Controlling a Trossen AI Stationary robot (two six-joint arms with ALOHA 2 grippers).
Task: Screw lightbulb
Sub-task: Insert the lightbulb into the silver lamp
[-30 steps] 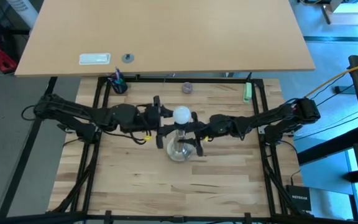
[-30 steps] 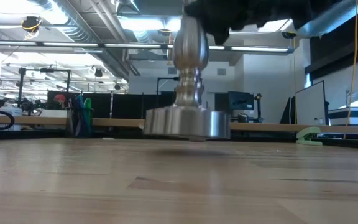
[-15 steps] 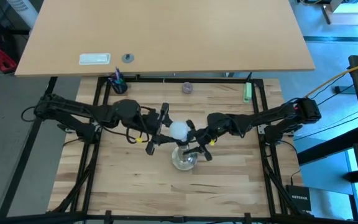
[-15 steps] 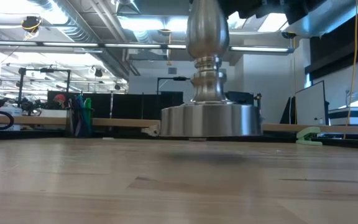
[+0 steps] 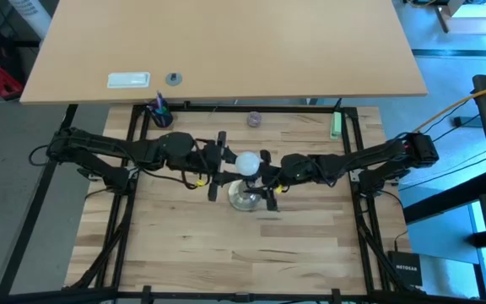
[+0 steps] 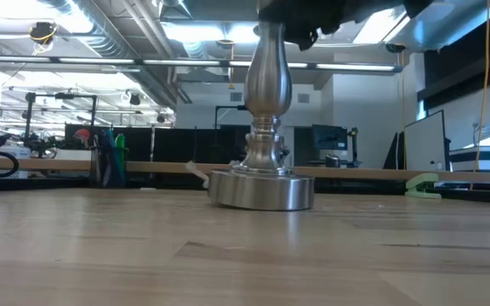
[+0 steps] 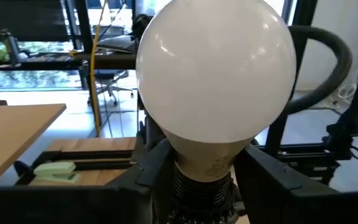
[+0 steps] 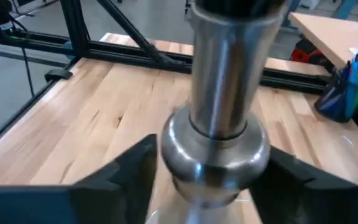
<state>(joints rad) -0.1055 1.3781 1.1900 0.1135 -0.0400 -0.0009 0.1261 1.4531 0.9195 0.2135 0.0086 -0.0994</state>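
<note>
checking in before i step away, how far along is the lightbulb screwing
Done: the lightbulb sits upright in the socket atop the silvery stand, whose base rests on the table. In hand: the left gripper flanks the bulb's neck, and the right gripper straddles the stand's stem. Left: whether the threads are fully seated can't be told, then both grippers must release.

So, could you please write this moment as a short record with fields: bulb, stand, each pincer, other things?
bulb: lightbulb on top of the stand, screw base at the socket
stand: silvery stand resting upright on the wooden table
left pincer: left pincer at the bulb's neck, one finger on each side
right pincer: right pincer straddling the stand's stem, gaps visible
other things: green stapler, pen cup, small round knob along the far edge
</note>
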